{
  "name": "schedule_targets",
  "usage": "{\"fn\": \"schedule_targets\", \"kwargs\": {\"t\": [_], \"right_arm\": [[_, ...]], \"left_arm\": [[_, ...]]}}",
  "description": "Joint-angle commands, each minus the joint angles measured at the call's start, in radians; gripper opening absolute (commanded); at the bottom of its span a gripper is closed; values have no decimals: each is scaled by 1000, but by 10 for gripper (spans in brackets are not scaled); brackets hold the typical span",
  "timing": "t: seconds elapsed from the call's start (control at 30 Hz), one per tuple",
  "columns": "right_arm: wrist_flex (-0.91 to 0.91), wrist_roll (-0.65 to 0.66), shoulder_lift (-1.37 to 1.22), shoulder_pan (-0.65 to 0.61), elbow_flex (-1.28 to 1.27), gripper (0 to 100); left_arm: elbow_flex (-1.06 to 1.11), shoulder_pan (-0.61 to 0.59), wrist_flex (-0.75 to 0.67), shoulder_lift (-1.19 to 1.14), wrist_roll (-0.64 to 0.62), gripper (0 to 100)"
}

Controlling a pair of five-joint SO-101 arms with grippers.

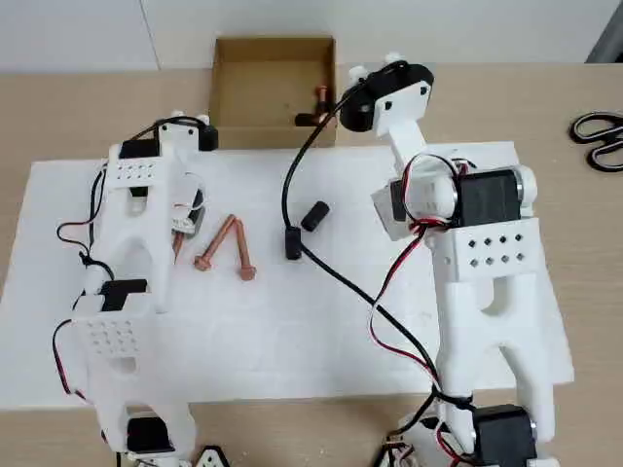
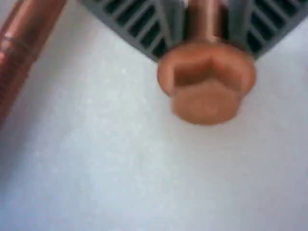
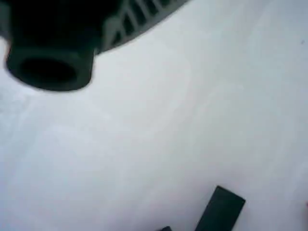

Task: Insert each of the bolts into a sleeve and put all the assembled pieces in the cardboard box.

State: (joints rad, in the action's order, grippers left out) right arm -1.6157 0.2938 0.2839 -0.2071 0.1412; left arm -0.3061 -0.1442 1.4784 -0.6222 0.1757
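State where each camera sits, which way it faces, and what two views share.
High view: fixed above the table, facing down on left arm, right arm, white mat and cardboard box.
Left wrist view: on the left wrist, facing the mat close up; its grey fingers clamp a bolt.
Right wrist view: on the right wrist, facing the mat; a grey finger beside its held sleeve.
Shared: all three show the mat.
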Motion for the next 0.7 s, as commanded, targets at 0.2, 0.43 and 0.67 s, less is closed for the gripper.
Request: {"fn": "schedule_targets", "kwargs": {"t": [0.2, 0.43, 0.67], "right_arm": [[-4, 9, 44, 7, 41, 4], [-4, 9, 44, 5, 41, 4], [-4, 9, 44, 5, 41, 4]], "left_arm": [[-8, 2, 20, 23, 17, 62], [-10, 3, 40, 18, 44, 93], [-8, 3, 38, 11, 46, 90]]}}
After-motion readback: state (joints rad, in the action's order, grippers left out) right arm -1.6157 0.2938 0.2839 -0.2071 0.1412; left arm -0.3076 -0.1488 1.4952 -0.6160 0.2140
